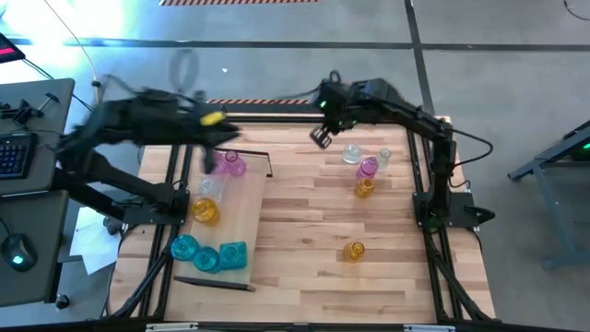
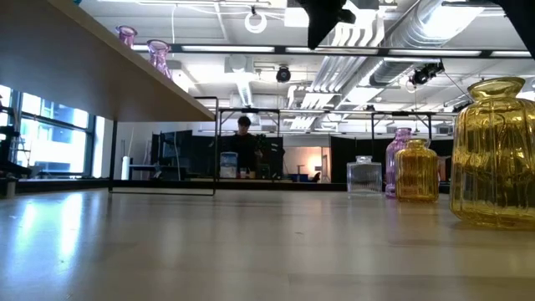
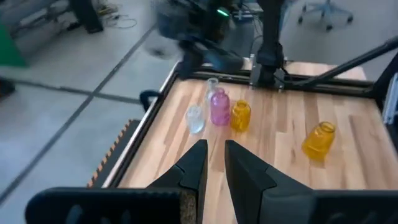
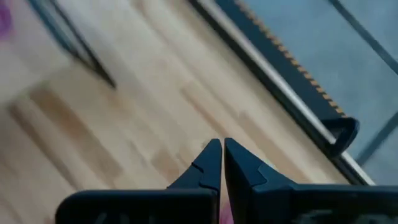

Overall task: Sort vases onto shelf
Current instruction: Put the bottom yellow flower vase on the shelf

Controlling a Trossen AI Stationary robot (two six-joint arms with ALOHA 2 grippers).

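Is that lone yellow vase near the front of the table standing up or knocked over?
Upright. The yellow vase shows its round mouth from above, and the left wrist view shows it standing on its base.

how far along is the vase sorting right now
Roughly halfway. Done: the shelf already carries two pink vases, a clear one, an amber vase and three teal vases. In hand: nothing; the left gripper and right gripper are both empty. Left: four vases clustered by the right arm and a lone amber vase.

On the pale flat wooden shelf board (image 1: 241, 207) stand pink glass vases (image 1: 230, 164), a clear one, an amber vase (image 1: 206, 211) and three teal vases (image 1: 207, 254). Clear, pink and amber vases (image 1: 366, 171) cluster upright on the surface, another amber vase (image 1: 355, 250) apart.
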